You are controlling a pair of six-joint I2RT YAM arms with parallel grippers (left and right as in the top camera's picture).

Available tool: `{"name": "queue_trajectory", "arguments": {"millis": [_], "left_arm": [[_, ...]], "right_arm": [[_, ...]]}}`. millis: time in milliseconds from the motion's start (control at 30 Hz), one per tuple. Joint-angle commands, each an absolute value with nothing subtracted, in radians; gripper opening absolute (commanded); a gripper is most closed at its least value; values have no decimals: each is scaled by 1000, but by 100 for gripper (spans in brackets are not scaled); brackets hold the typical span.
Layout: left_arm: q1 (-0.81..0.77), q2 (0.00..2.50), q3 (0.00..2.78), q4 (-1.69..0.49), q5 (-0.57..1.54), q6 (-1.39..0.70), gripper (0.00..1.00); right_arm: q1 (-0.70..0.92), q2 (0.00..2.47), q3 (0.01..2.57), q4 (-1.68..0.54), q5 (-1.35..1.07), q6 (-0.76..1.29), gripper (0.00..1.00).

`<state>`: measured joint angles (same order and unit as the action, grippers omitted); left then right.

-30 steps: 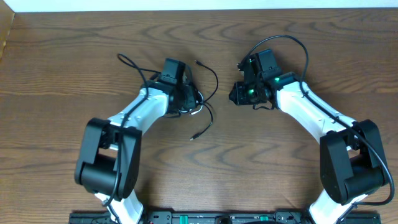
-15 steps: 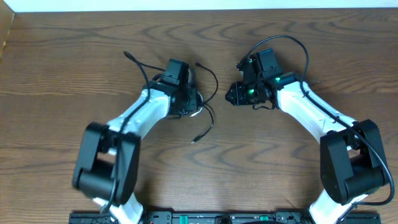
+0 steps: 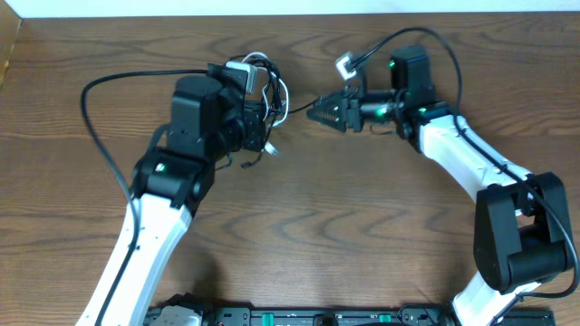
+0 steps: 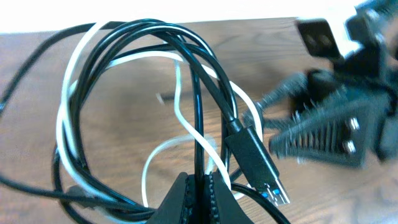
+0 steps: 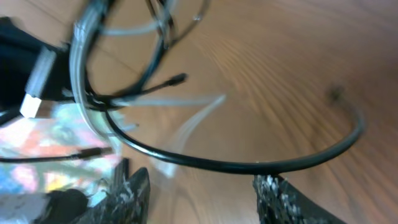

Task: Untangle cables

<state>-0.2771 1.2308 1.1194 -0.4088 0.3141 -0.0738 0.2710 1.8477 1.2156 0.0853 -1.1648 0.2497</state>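
Near the top middle of the overhead view, over a brown wooden table (image 3: 362,235) with wavy grain lines: a messy bunch of two cords. One thin black cord (image 4: 199,124), smooth and shiny, looped round and round. One thin white cord (image 4: 63,112), soft and bendy, woven in and out of the black loops. On the black one, a flat black plug (image 4: 255,162) with a small silver tip.

At the bottom of the left wrist view, left gripper (image 4: 199,193) squeezed tight, with a strand of the thin black cord pinched between its two dark fingers. Hard to tell whether any white is caught in there too.

Just right of the bunch from above, right gripper (image 5: 202,179) pointing at it, jaws about half apart and holding nothing. In the right wrist view: a black strand curving across just above the two rough dark tips. Very blurry there, with cords at the upper left smeared into streaks. From above, too small to sort out which loop goes over which.
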Motion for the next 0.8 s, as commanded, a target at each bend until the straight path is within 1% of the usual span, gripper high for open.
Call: {"name": "queue_trajectory", "arguments": {"millis": [0,167,233,367,500,567,767], "left_arm": [[-275,1195,1134,-426,492,130,8],[-275,1209,1134,-476,702,291,8],[-275,1223,1134,-491,735,336,8],[-272,1255,1134,-493,770,350,7],[-245,1287,1134,-493,910,400,7],[-223,1309,1134,-492,974,408,7],[-190,1393,1134,-488,1069,407,8]], "right_arm": [[240,1851,1219,192,-1392,363,52],[213,1851,1219,345,-1470,455,53],[208,1851,1219,384,-1524,460,54],[195,1851,1219,389,-1541,501,55],[170,1851,1219,389,-1544,533,52],[156,1851,1219,386,-1544,559,47],[139,1851,1218,381,-1509,673,46]]}}
